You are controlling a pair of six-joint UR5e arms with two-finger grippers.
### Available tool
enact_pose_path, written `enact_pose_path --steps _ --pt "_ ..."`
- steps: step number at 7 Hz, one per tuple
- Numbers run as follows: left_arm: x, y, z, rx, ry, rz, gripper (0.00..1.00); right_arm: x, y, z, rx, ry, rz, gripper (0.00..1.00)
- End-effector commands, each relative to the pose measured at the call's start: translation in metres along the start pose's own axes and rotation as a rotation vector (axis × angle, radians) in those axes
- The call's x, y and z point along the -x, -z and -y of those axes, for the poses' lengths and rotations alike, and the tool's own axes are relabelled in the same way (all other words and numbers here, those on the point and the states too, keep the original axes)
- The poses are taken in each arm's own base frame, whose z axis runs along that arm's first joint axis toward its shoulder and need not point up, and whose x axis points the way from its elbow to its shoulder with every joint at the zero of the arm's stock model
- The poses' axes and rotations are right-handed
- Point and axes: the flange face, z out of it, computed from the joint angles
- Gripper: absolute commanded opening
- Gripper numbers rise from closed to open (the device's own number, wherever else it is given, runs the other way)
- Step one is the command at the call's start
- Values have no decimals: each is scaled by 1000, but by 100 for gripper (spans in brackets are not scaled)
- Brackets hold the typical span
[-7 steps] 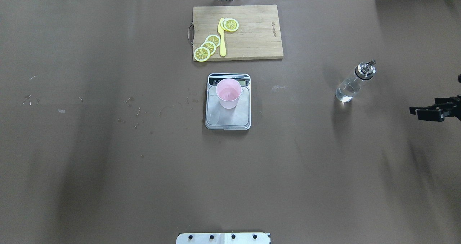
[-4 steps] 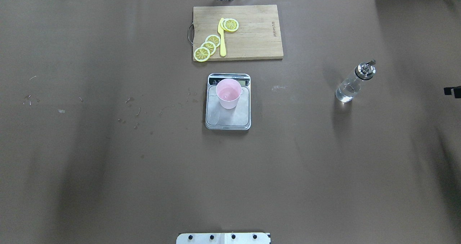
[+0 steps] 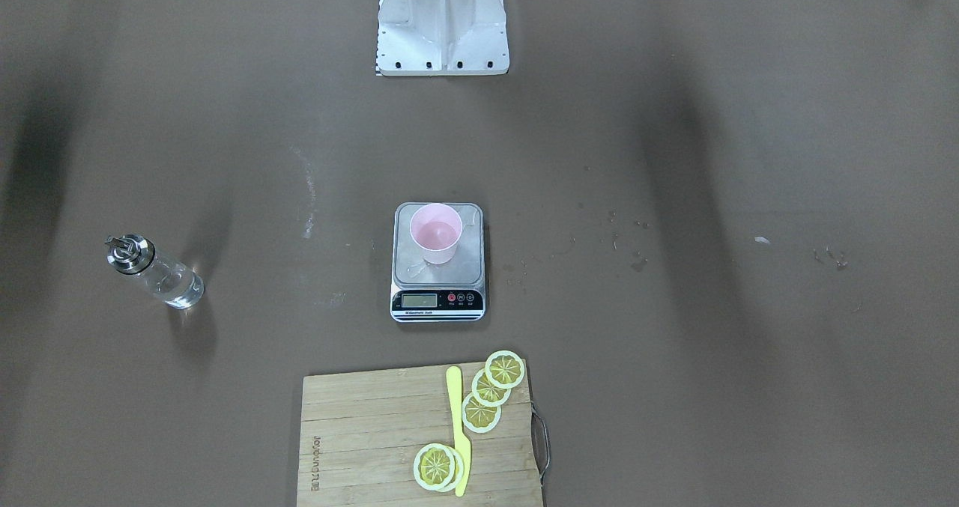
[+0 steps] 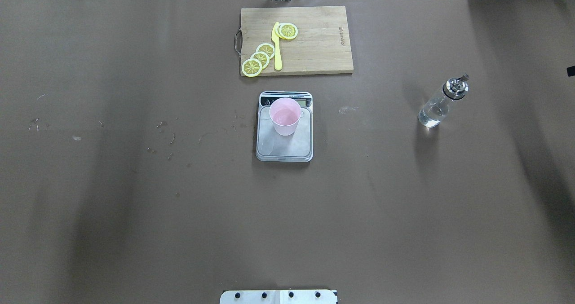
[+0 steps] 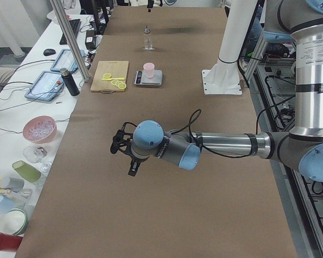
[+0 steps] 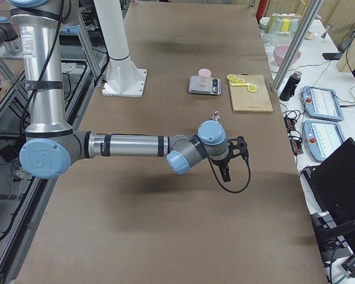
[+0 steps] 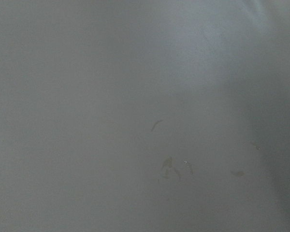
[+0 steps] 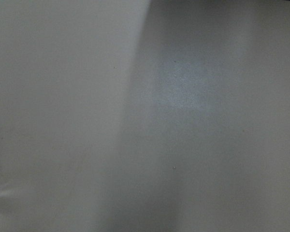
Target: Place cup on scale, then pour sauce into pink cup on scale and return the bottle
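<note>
The pale pink cup stands upright on the steel platform of the scale at the table's middle, and shows in the front view too. The clear bottle with a silver spout stands alone at the right, holding some clear sauce; in the front view it is at the left. My right gripper hovers off to the bottle's right, only a black sliver at the overhead edge. My left gripper hovers far from the scale. Both are open.
A wooden cutting board with lemon slices and a yellow knife lies just beyond the scale. The robot's base plate is at the near edge. Small stains mark the table's left half.
My right gripper has drawn away to the right and farther back, leaving the overhead view almost entirely. The cup, scale and bottle have not moved.
</note>
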Motion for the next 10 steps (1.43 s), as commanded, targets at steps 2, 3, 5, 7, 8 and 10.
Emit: enact_pose_path --steps 2,3,5,7,8,10 --pt "9 18 5 -18 40 18 97 0 11 75 139 -21 3 100" --pt "10 19 4 -19 42 19 97 -22 15 72 156 9 10 100" --pt "10 21 3 -22 42 20 97 -76 25 25 159 2 -6 100" --pt "9 21 2 -23 41 22 97 -73 40 -10 136 13 -9 100" --pt "10 21 0 -23 41 22 97 -73 45 -9 126 15 -12 100" --pt "8 22 1 -26 37 22 97 -71 48 -8 120 16 -25 100"
